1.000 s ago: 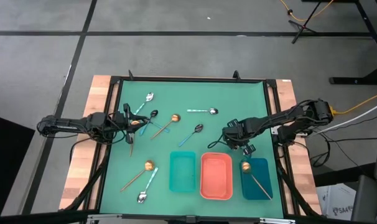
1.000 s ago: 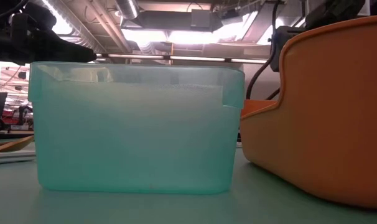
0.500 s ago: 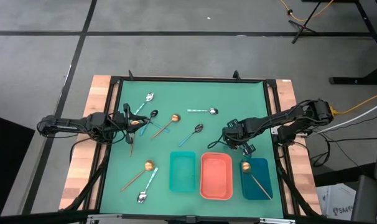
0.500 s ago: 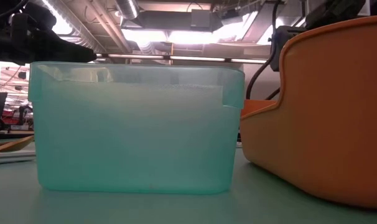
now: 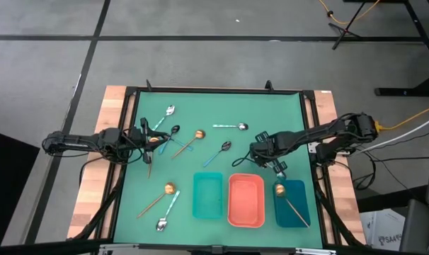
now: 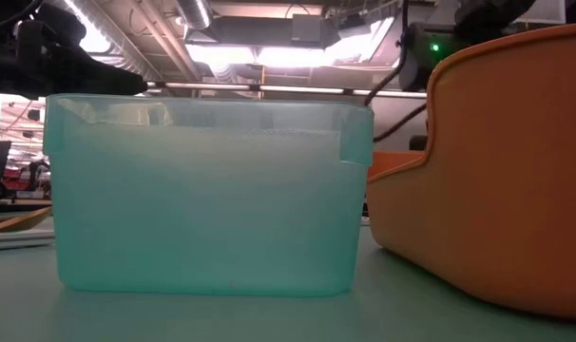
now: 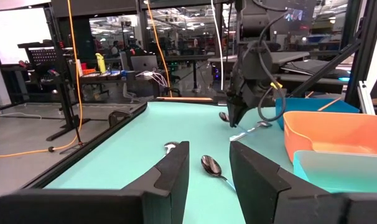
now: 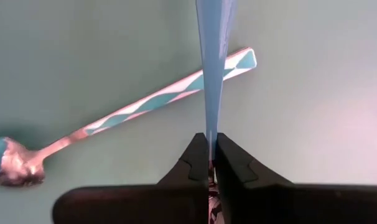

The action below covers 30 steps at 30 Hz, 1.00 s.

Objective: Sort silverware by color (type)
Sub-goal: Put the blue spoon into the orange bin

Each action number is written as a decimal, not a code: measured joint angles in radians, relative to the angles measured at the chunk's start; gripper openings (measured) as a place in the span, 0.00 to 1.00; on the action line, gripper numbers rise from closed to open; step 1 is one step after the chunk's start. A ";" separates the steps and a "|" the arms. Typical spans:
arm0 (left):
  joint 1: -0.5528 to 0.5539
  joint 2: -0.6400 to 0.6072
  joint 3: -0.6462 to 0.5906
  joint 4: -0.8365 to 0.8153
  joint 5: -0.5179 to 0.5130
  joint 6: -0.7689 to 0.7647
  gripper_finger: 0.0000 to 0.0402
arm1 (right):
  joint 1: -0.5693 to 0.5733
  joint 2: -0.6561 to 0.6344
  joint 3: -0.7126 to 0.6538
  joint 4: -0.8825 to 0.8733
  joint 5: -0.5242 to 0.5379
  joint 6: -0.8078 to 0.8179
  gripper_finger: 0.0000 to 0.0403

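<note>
— Right arm has slid a little off the dark blue tray (image 5: 298, 212) toward the middle of the table (image 5: 264, 106); nothing else from above has budged. How far along are they?

— Barely started. From above, one gold spoon (image 5: 279, 189) lies in that dark blue tray, just beside the right pincer (image 5: 275, 161). The coral tray (image 5: 246, 221) next to it and the teal tray (image 5: 207, 212) beyond look empty.

— And the rest?

— Loose on the table. A silver spoon (image 5: 232, 127) and a dark spoon (image 5: 224, 149) lie near the right pincer. More sit around the left pincer (image 5: 149, 138) and well apart from both, toward the table's near edge.

— Table-level camera?

— Only the walls of the teal and coral trays. I can't see into either one.

— Left wrist?

— Its fingers (image 7: 176, 168) stand apart with nothing between them. A dark-bowled spoon (image 7: 210, 165) lies just ahead, and the right pincer hangs farther off over the table.

— Right wrist?

— Closed tight on a thin blue handle (image 8: 213, 62) that sticks straight out ahead of it. A silver spoon with a teal-patterned handle (image 8: 145, 106) lies on the table underneath, crossing behind the blue handle. I can't see the held piece's bowl.

— So one sorted, one in hand?

— That's how I'd judge it, with the rest still to place.
</note>
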 joint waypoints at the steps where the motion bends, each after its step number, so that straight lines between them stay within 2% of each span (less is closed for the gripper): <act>1: 0.000 0.000 0.000 0.000 0.000 0.000 0.27 | 0.000 0.000 0.011 -0.017 0.000 0.000 0.00; 11: 0.000 0.000 0.000 0.000 0.000 0.000 0.27 | 0.001 -0.002 0.188 -0.134 0.027 -0.021 0.00; 19: 0.000 0.000 0.000 0.000 0.000 0.000 0.27 | 0.002 -0.002 0.372 -0.128 0.026 -0.022 0.01; 24: 0.000 0.000 0.000 0.000 -0.008 0.000 0.27 | 0.002 -0.002 0.456 -0.118 -0.036 -0.024 0.01; 27: 0.000 0.000 0.000 0.001 -0.008 0.000 0.27 | 0.013 -0.003 0.480 -0.089 -0.100 -0.031 0.01; 30: 0.000 0.000 0.000 0.001 -0.008 0.000 0.27 | 0.046 -0.003 0.486 -0.040 -0.117 -0.056 0.01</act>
